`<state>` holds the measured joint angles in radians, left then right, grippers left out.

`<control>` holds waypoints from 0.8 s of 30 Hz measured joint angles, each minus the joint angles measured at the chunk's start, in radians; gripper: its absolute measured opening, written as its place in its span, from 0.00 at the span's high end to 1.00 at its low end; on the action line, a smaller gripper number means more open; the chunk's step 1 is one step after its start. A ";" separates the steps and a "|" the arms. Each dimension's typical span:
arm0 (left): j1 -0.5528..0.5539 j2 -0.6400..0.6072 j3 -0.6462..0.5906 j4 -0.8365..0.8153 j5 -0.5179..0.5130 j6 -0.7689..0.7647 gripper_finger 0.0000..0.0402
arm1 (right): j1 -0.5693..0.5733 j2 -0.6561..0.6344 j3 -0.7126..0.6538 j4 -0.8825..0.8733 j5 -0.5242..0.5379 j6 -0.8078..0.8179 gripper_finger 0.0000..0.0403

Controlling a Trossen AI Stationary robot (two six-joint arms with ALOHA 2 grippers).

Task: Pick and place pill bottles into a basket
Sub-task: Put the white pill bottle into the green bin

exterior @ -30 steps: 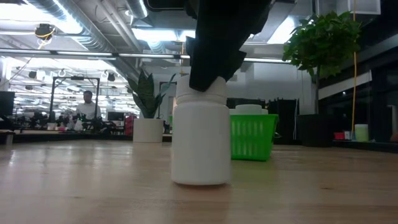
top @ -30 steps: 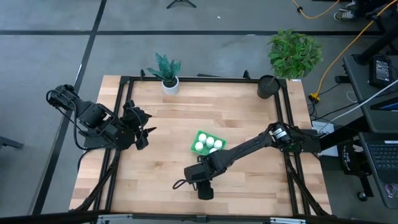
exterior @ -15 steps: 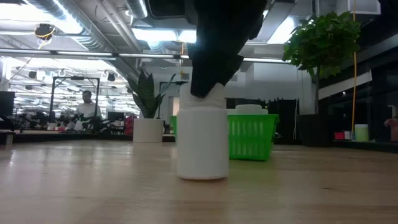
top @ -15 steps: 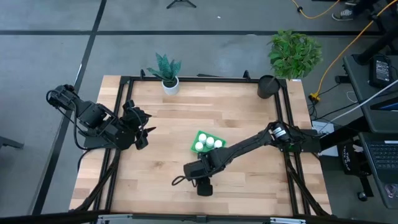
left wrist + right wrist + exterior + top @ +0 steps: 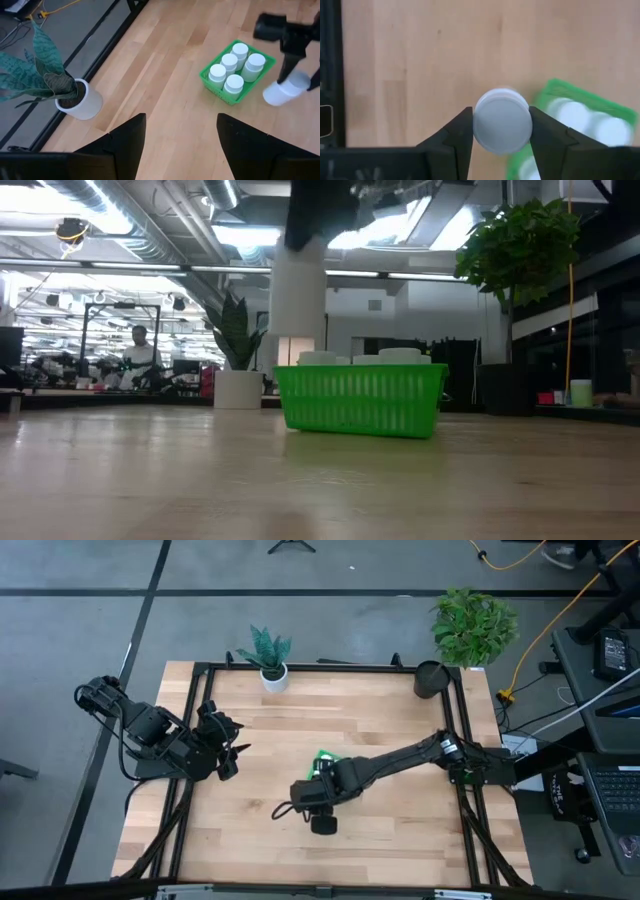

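My right gripper [image 5: 502, 131] is shut on a white pill bottle [image 5: 502, 120], held in the air beside the green basket [image 5: 216, 86]; the same bottle shows in the low view [image 5: 298, 305] and the left wrist view [image 5: 281, 93]. The basket stands on the table near its middle [image 5: 360, 402] and holds several white bottles [image 5: 229, 62], upright. In the high view the right arm [image 5: 390, 762] covers most of the basket [image 5: 322, 756]. My left gripper [image 5: 180, 145] is open and empty near the table's left edge [image 5: 236, 750]. My right gripper pinches the bottle's capped top end [image 5: 479, 125] between its two fingers, one on each side. The fingers come from above, pointing down. The bottle hangs upright below them, its body [image 5: 298, 330] lifted clear of the table.
A plant in a white pot [image 5: 272, 676] stands at the table's far edge and a black round pot [image 5: 431, 679] at the far right corner. A large leafy plant [image 5: 473, 625] grows from the black pot. A person [image 5: 140, 350] shows far off in the room.
My right gripper has gone up and toward the table's far edge, nearer the basket, staying shut on the bottle. The bottle stood on the table a second ago and now hangs upright, lifted clear.
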<state>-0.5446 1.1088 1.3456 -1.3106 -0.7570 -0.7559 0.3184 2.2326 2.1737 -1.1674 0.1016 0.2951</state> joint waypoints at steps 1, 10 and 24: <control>0.000 0.000 0.000 0.000 0.000 0.001 0.41 | -0.004 0.000 0.015 -0.018 0.010 -0.008 0.62; 0.000 0.000 0.000 -0.001 -0.007 0.010 0.41 | -0.044 -0.001 0.040 -0.149 0.048 -0.038 0.62; 0.001 0.000 0.000 -0.032 -0.009 0.010 0.41 | -0.080 -0.001 0.029 -0.220 0.103 -0.064 0.62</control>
<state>-0.5434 1.1084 1.3453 -1.3423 -0.7662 -0.7460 0.2382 2.2318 2.2028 -1.3869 0.2042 0.2312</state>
